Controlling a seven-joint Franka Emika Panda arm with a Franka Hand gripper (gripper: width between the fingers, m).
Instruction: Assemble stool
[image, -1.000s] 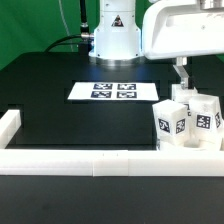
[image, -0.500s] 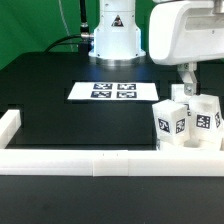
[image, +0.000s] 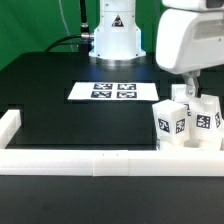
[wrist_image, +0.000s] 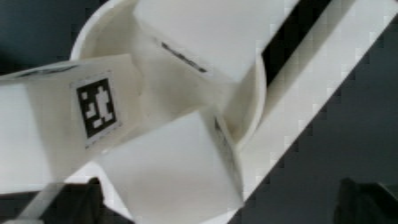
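Several white stool legs stand bunched at the exterior view's right, by the front rail. Two of them, one leg (image: 167, 124) and another leg (image: 204, 121), show black-and-white tags. My gripper (image: 196, 88) hangs just above and behind them, its fingers reaching down to their tops. In the wrist view a tagged leg (wrist_image: 98, 110) and other white parts fill the picture. One dark fingertip (wrist_image: 57, 203) and the other fingertip (wrist_image: 370, 197) stand wide apart, with a white leg end (wrist_image: 178, 170) between them untouched. The round seat's curved rim shows behind the legs in the wrist view.
The marker board (image: 115, 91) lies at mid table on the black surface. A long white rail (image: 90, 162) runs along the front and a short rail (image: 8, 124) stands at the exterior view's left. The robot base (image: 113, 35) is at the back.
The arm has barely moved but the gripper has turned above the cluster of legs. The legs have not moved.
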